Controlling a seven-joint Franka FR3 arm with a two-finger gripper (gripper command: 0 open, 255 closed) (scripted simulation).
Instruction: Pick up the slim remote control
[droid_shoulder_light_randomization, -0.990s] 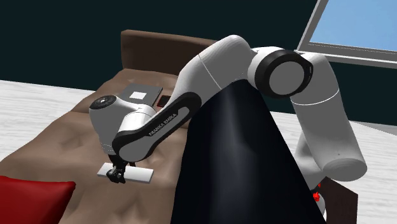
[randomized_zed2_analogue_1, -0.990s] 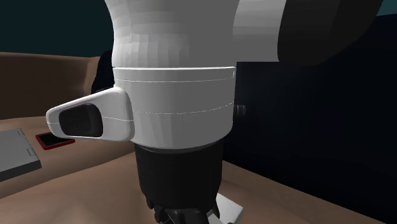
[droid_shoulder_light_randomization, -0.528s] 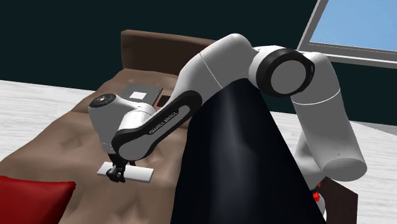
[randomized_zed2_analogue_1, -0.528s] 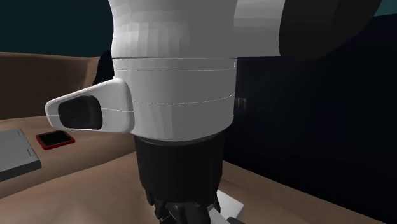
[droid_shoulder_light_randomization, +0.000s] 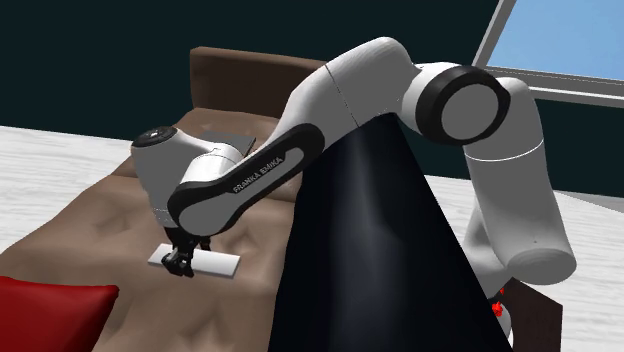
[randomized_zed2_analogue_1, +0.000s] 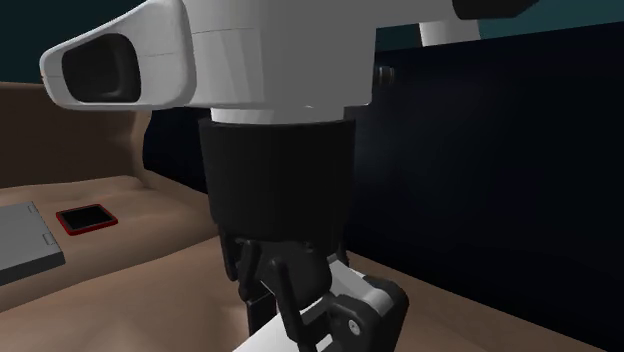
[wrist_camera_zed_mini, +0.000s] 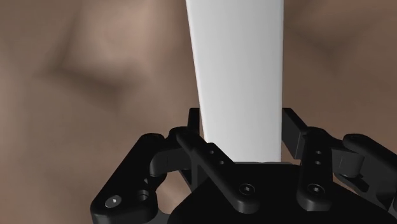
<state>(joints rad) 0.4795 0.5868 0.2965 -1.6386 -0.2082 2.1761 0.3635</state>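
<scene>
- Tool: the gripper (wrist_camera_zed_mini: 240, 125) is closed narrow on the white remote (wrist_camera_zed_mini: 236, 76), its jaws pressing both long edges.
- Location: the remote is in the grip, low over the brown bed (droid_shoulder_light_randomization: 80, 215). I cannot tell whether it is fully clear of the cover.
- Risk: the hold appears to be near one end. The long free length may pivot or slip out under a quick lift.
- Change: the hand stands higher than half a second earlier, and the remote has shifted with it toward the shoulder view's left.

Printed in light capitals along the black band on the forearm link of the arm (droid_shoulder_light_randomization: 255, 172), slanting upward in the shoulder view: "FRANKA EMIKA".
</scene>
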